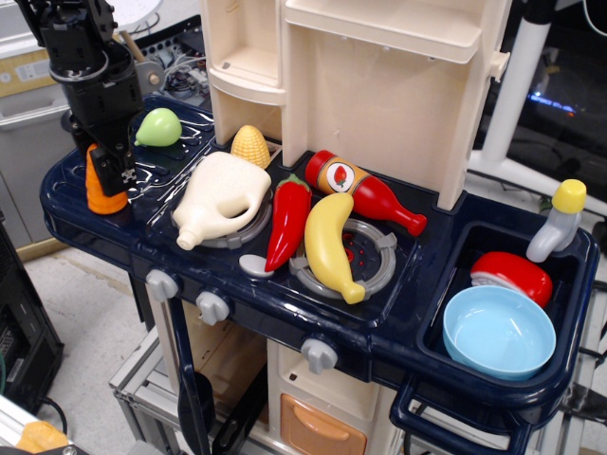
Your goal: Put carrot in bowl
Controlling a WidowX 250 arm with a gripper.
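Gripper at the carrot, far left of the toy kitchen

The black gripper [112,166] pinched the upright orange carrot [99,190] on the counter's left end; the light blue bowl [499,332] sat well apart in the sink at right.

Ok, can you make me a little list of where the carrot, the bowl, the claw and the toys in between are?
carrot: orange, upright at the far left of the toy kitchen counter
claw: black, down at the carrot, partly covering it; grip cannot be told
bowl: light blue, empty, in the sink at the right end
beside the bowl: red domed toy
between carrot and bowl: cream jug, red chili, banana, ketchup bottle, corn
carrot in bowl: not yet
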